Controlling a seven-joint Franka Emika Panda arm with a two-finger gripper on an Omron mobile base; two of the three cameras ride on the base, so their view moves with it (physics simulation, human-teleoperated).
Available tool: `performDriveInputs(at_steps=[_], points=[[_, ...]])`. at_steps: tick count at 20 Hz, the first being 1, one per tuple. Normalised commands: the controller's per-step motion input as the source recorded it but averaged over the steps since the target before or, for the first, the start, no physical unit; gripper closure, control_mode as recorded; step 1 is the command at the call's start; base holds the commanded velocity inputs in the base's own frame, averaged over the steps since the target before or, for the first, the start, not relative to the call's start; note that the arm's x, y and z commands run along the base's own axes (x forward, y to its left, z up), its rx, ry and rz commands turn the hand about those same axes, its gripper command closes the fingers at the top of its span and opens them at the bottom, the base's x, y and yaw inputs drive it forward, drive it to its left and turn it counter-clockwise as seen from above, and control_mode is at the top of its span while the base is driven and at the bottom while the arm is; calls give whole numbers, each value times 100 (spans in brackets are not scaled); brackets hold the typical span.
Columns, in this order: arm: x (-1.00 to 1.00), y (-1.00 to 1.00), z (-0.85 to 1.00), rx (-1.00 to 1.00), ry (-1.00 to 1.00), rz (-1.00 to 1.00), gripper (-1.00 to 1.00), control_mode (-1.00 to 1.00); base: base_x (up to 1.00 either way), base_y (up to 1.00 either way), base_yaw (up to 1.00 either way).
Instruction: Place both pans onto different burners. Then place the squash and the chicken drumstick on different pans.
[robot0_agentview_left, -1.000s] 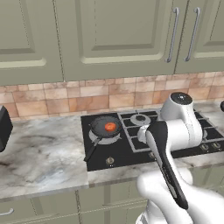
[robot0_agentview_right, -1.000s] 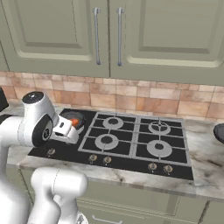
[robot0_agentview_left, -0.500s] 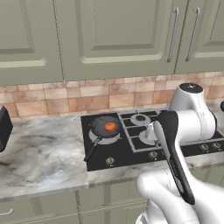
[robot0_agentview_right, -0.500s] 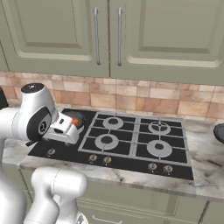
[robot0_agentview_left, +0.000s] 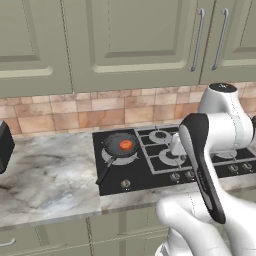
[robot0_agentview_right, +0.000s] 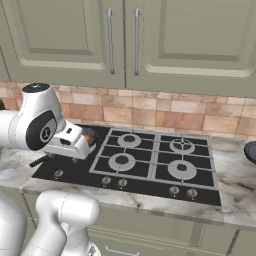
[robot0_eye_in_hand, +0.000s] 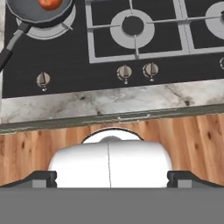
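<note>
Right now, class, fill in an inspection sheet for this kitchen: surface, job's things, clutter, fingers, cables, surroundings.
Surface: black glass cooktop set in a marble counter.
Job's things: one black pan sits on the large round burner with the squash in it; a second dark pan shows at the right edge of the right base view, off the cooktop; chicken drumstick nothing seen.
Clutter: dark appliance at the counter's left end.
Fingers: gripper open, holding nothing.
Cables: nothing seen.
Surroundings: green cabinets, tiled backsplash, wooden floor.
</note>
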Motion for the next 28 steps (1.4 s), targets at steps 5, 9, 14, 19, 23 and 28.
performDriveInputs(at_steps=[5,9,14,19,23,28], points=[[-17,0,3,0,2,0,-100,-100,0,0,0],[-28,-4,0,0,0,0,-100,-100,0,0,0],[-32,-5,0,0,0,0,-100,-100,0,0,0],[-10,0,0,0,0,0,-100,100,-19,-5,0],[0,0,0,0,0,0,-100,100,-35,-39,0],[0,0,0,0,0,0,-100,100,-30,-69,-2]])
